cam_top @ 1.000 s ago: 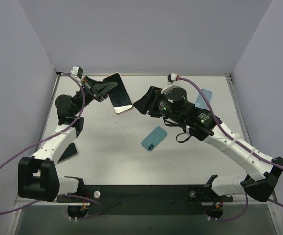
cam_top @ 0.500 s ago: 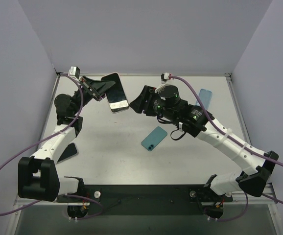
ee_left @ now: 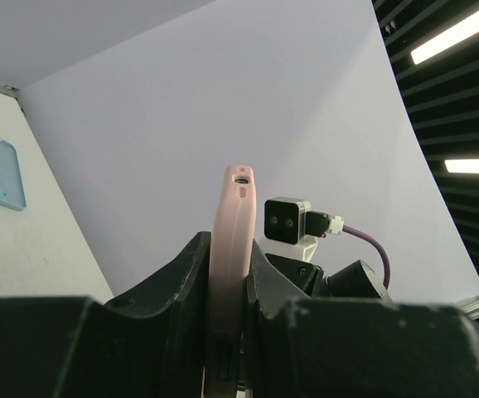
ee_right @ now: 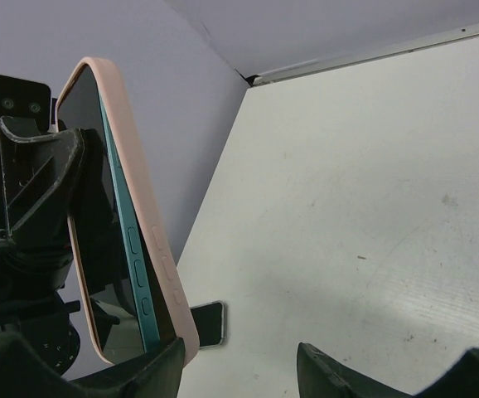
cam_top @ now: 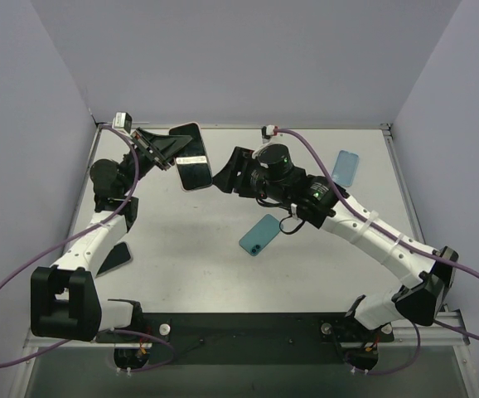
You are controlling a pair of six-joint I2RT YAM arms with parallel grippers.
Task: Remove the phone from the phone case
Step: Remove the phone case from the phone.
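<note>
A phone in a pink case (cam_top: pixel 191 157) is held up above the table's back left. My left gripper (cam_top: pixel 169 149) is shut on its left edge. In the left wrist view the pink case edge (ee_left: pixel 229 249) stands upright, clamped in the left gripper (ee_left: pixel 227 282). In the right wrist view the pink case (ee_right: pixel 144 224) shows edge-on, with the teal phone's side (ee_right: pixel 122 224) visible along its screen side. My right gripper (cam_top: pixel 223 176) is open just right of the phone. In its own view the right gripper (ee_right: pixel 239 373) is open, with its left fingertip (ee_right: pixel 140 373) at the case's lower corner.
A teal phone (cam_top: pixel 261 235) lies face down mid-table. A light blue case (cam_top: pixel 345 168) lies at the back right and also shows in the left wrist view (ee_left: pixel 2 170). A dark phone (cam_top: pixel 115 259) lies by the left arm and also shows in the right wrist view (ee_right: pixel 206 323).
My right arm has swung left and its open gripper has closed in on the phone's right edge. The left gripper has drawn the cased phone slightly left.
</note>
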